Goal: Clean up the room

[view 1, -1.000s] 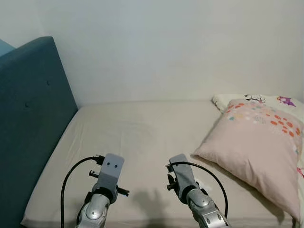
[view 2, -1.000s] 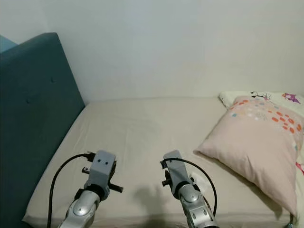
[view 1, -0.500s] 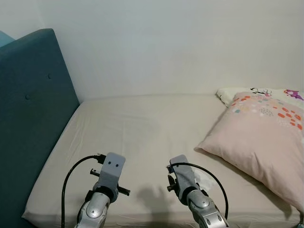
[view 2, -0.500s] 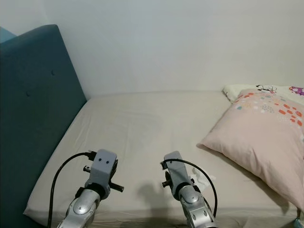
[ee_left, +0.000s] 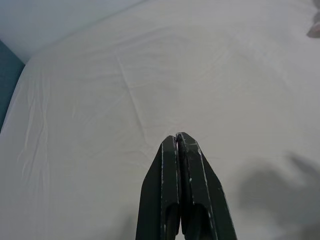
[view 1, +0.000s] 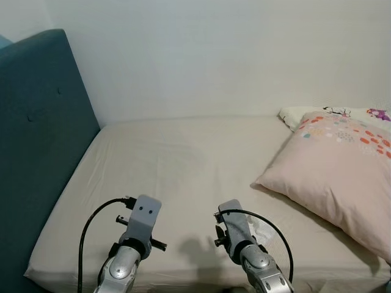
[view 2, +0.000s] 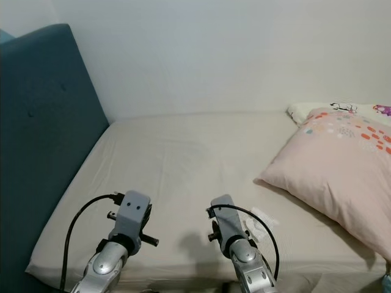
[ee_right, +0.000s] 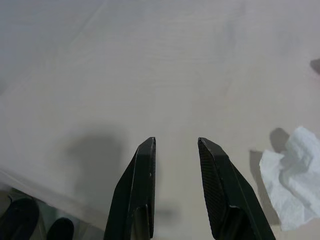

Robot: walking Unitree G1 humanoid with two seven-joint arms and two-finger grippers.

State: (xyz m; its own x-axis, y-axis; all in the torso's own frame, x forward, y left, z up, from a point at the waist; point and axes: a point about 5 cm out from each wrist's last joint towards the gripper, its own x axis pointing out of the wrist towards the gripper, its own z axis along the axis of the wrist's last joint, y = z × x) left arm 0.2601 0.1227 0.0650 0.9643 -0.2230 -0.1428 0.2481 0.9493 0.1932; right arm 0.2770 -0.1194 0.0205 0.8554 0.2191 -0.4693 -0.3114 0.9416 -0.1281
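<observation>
A crumpled white tissue (ee_right: 292,177) lies on the beige bed sheet (view 1: 183,159), close beside my right gripper (ee_right: 176,142). That gripper hovers low over the sheet near the bed's front edge, open, with nothing between its fingers. My left gripper (ee_left: 177,136) is shut and empty, pointing across bare sheet. In the eye views both wrists, left (view 1: 142,218) and right (view 1: 234,227), are held out side by side over the front of the bed. The tissue (view 2: 259,221) peeks out just right of the right wrist.
A pink pillow (view 1: 333,165) with coloured dots lies on the right of the bed, a white printed pillow (view 1: 342,113) behind it. The teal headboard (view 1: 36,140) stands along the left side and a plain wall behind. Dark shapes (ee_right: 22,222) show below the bed's front edge.
The head camera has shifted a little, so the bed and pillow sit differently in the picture. Both arms have come down a little and the tissue has not moved.
</observation>
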